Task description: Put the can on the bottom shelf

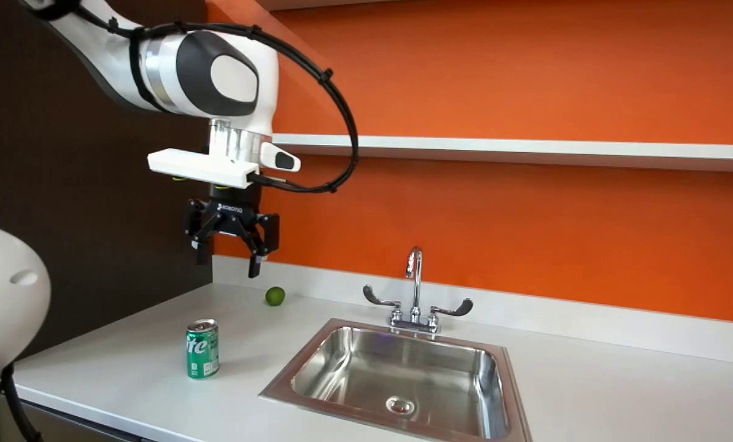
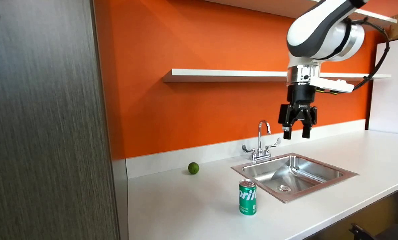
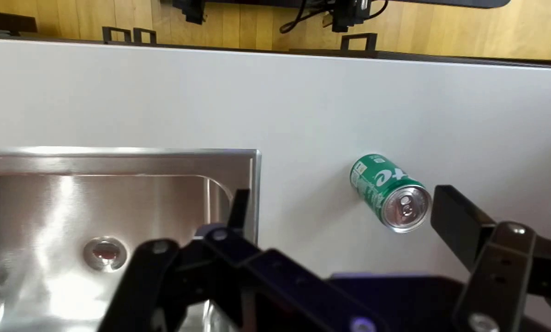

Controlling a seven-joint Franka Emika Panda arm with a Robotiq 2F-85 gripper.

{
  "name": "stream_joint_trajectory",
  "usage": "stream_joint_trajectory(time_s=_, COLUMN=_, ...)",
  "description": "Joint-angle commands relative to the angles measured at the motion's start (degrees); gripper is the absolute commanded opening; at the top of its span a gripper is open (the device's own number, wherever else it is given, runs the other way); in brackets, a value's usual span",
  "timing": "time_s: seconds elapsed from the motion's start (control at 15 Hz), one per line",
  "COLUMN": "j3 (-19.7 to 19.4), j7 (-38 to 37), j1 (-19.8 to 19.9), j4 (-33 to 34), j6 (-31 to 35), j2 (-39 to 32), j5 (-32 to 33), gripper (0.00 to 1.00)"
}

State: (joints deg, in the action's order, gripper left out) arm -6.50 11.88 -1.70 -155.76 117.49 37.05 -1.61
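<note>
Can (image 1: 202, 348) upright on countertop (image 2: 179, 206), long axis vertical.

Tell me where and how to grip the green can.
I'd come from above with the open, downward-pointing gripper and close on opposite sides of the upper half of the can: it stands upright on the counter, nothing against its round wall, and a high grip should leave the base free for setting down.

Both exterior views look from farther off, at a height between the counter (image 1: 618, 387) and the shelf (image 1: 514, 145), facing the wall (image 1: 557, 233) and sharing the sink (image 1: 412, 365) and the can (image 1: 202, 350), while the wrist view, close behind the fingers (image 3: 458, 221), looks steeply down on these same two and the floor (image 3: 441, 27).
</note>
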Motion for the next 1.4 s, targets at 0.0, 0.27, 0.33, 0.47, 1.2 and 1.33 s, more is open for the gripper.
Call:
stream_joint_trajectory(time_s=0.0, j3=5.5, j7=-5.7, j1=-2.5, j4=-2.0, j6=4.1, j2=-1.5, j5=-2.4, gripper=1.0)
stream_joint_trajectory(time_s=0.27, j3=9.6, j7=-11.3, j1=-4.4, j4=-2.7, j6=6.9, j2=-4.3, j5=-2.7, gripper=1.0)
stream_joint_trajectory(time_s=0.33, j3=10.3, j7=-12.6, j1=-4.5, j4=-3.1, j6=7.8, j2=-5.0, j5=-2.5, gripper=1.0)
stream_joint_trajectory(time_s=0.47, j3=11.4, j7=-14.9, j1=-4.8, j4=-3.9, j6=9.9, j2=-6.6, j5=-2.8, gripper=1.0)
stream_joint_trajectory(time_s=1.2, j3=14.1, j7=-18.5, j1=-6.1, j4=-3.5, j6=18.6, j2=-19.2, j5=-2.1, gripper=1.0)
stream_joint_trajectory(time_s=1.33, j3=14.4, j7=-18.2, j1=-6.3, j4=-3.6, j6=19.5, j2=-21.8, j5=-2.0, gripper=1.0)
